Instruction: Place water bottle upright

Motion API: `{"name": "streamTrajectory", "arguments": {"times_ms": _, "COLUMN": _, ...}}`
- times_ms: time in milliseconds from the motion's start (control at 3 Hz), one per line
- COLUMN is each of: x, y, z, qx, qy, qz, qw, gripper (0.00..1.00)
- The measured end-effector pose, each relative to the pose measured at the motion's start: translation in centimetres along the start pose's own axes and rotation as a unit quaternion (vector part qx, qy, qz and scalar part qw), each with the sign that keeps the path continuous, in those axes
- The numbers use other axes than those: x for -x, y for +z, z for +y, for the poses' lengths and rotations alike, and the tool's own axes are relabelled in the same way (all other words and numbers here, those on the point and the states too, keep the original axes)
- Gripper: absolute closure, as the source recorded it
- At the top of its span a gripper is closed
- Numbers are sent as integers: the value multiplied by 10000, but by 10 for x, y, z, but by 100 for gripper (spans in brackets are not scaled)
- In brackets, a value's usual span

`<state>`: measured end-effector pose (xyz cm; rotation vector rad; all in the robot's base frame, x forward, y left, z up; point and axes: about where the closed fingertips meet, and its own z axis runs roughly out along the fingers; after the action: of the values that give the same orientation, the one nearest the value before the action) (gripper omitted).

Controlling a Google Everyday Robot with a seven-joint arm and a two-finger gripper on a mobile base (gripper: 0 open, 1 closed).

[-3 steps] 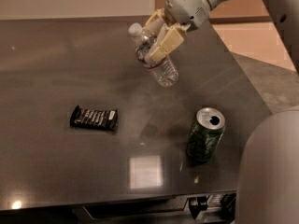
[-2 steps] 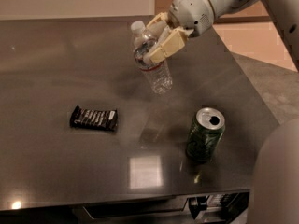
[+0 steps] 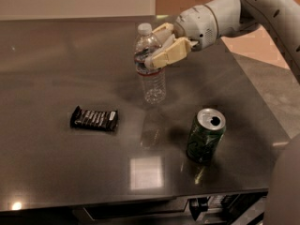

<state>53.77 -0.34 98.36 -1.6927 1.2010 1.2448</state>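
The water bottle (image 3: 151, 74) is clear plastic with a white cap and a thin reddish label band. It stands nearly upright, its base on or just above the dark table (image 3: 56, 46) near the middle. My gripper (image 3: 161, 45) comes in from the upper right and is shut on the bottle's upper body, just below the neck. Its tan fingers (image 3: 169, 53) wrap the right side of the bottle.
A green soda can (image 3: 205, 135) with a silver open top stands to the front right of the bottle. A dark snack bar (image 3: 94, 119) lies flat to the front left. The table's right edge (image 3: 262, 102) runs beside the can, with floor beyond.
The bottle has swung from tilted with its cap to the left to nearly upright, and the gripper has stayed at about the same height while turning its wrist.
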Motion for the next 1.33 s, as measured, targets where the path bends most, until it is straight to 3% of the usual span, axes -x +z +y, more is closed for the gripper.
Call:
{"name": "streamTrajectory", "arguments": {"times_ms": 333, "x": -4, "y": -1, "z": 3, "qx": -33, "qy": 61, "qz": -304, "qw": 9995, "gripper": 100}}
{"name": "streamTrajectory", "arguments": {"times_ms": 1333, "x": -27, "y": 4, "z": 4, "qx": -142, "qy": 20, "qz": -710, "qw": 9974, "gripper": 100}}
